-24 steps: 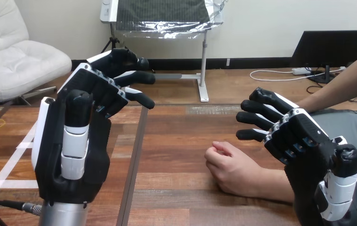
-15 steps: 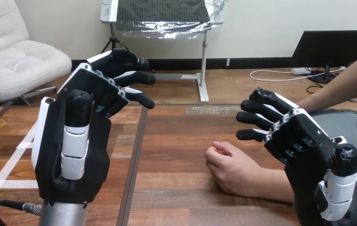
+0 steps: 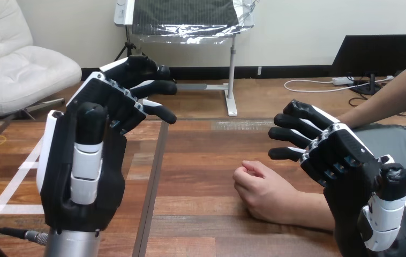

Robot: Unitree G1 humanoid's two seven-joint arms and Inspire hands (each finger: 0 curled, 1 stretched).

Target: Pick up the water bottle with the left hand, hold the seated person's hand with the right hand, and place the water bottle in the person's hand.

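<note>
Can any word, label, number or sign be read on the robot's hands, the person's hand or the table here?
None. No word, number, label or sign can be read on the left hand, the right hand, the person's hand or the wooden table.

The person's hand (image 3: 265, 194) (curled) rests on table (image 3: 201, 160) beside right hand (image 3: 351, 174).

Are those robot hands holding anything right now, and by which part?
Nothing is held. The left robot hand and the right robot hand are both raised, fingers relaxed and empty. The person's hand rests on the table between them, ungrasped.
</note>
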